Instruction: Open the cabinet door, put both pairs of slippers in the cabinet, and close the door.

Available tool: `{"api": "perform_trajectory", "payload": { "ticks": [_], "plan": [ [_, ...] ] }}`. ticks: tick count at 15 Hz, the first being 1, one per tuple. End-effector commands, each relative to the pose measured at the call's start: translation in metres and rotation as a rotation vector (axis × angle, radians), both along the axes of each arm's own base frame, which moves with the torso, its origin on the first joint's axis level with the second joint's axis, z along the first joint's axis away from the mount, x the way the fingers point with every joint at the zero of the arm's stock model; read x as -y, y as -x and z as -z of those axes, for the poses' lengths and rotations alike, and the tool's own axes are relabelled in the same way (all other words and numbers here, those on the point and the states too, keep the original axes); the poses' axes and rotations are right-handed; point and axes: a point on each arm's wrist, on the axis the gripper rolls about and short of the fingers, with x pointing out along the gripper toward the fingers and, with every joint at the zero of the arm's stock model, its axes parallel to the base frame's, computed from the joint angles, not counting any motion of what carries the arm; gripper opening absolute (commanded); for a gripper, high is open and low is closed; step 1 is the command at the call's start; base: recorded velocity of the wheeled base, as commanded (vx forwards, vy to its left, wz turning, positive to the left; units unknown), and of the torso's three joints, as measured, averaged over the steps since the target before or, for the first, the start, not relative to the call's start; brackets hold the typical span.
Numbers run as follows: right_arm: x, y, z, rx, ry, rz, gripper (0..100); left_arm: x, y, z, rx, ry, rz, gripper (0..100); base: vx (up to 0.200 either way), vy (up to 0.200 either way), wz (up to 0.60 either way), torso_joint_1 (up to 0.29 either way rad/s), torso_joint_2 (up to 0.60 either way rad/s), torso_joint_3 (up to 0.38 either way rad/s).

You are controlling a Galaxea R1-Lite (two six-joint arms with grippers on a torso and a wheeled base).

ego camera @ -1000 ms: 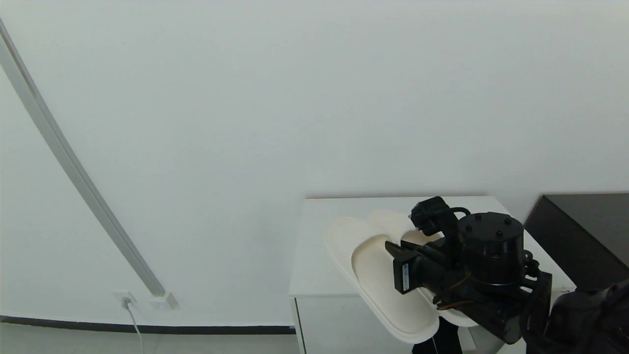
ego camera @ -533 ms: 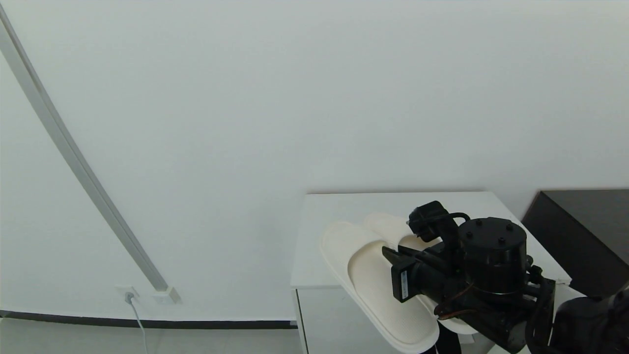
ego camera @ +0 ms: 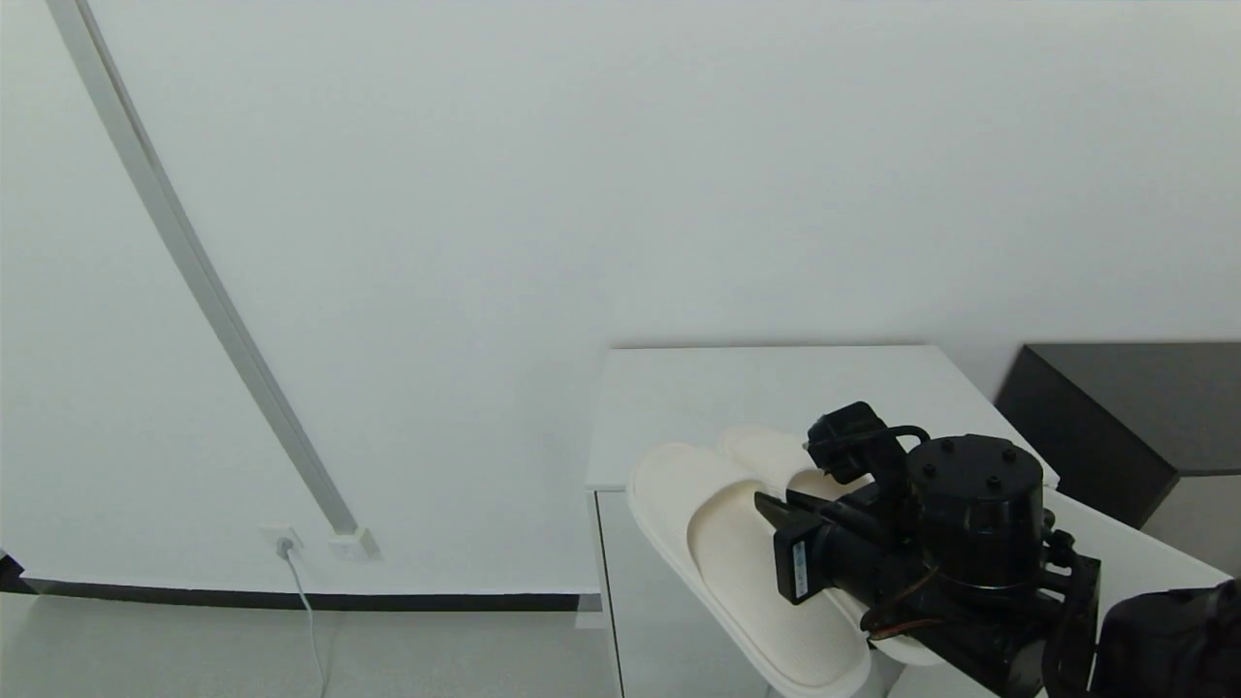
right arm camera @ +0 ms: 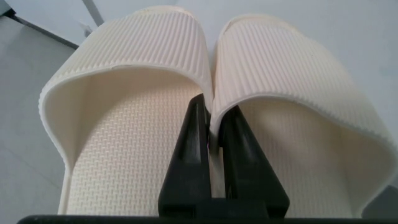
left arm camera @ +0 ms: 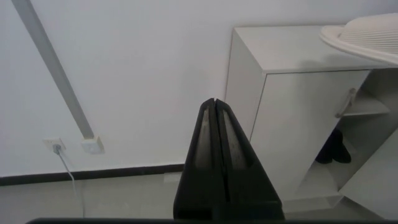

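The whole head view has shifted since a second ago, so the camera has moved: the wall fittings and the cabinet sit higher in the picture, while the right arm and its load keep nearly the same spot in the picture.

At far left, a slanting grey wall strip [ego camera: 194,281] runs down to a white wall socket [ego camera: 281,536] with a thin cable hanging from it to the floor. The left claw [left arm camera: 214,107] hangs in front of this wall, above the floor, its two dark fingers pressed together with nothing between them.

To its right stands the tall white cabinet [ego camera: 776,388]. Its left door [left arm camera: 305,124] is closed, with a slim handle at its edge. The side beyond that handle stands open, showing a white shelf [left arm camera: 367,107] and a dark object [left arm camera: 334,148] lower down that I cannot identify.

The pair of cream ribbed slippers [ego camera: 737,543] is in the air in front of the cabinet, side by side, toes reaching over the front edge of the cabinet top. The right claw [ego camera: 776,504] is clamped on their two touching inner edges.

At far right, a black box-shaped unit [ego camera: 1115,407] stands just beside the cabinet.
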Motion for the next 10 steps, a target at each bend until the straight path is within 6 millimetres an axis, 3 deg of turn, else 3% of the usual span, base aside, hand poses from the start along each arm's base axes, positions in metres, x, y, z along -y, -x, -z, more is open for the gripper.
{"api": "perform_trajectory", "payload": {
  "ticks": [1,10],
  "plan": [
    [0.0002,0.0004,0.0019,-0.004,0.005,0.000,0,0.0000,-0.0001,-0.0001,-0.001,0.004,0.000,0,0.000,0.000,0.00,0.000,0.00,0.000],
    [0.0007,0.0015,0.0048,-0.011,0.013,0.000,0,0.0000,-0.0001,-0.0001,-0.001,0.001,0.000,0,0.000,0.000,0.00,0.000,0.00,0.000]
  ]
}}
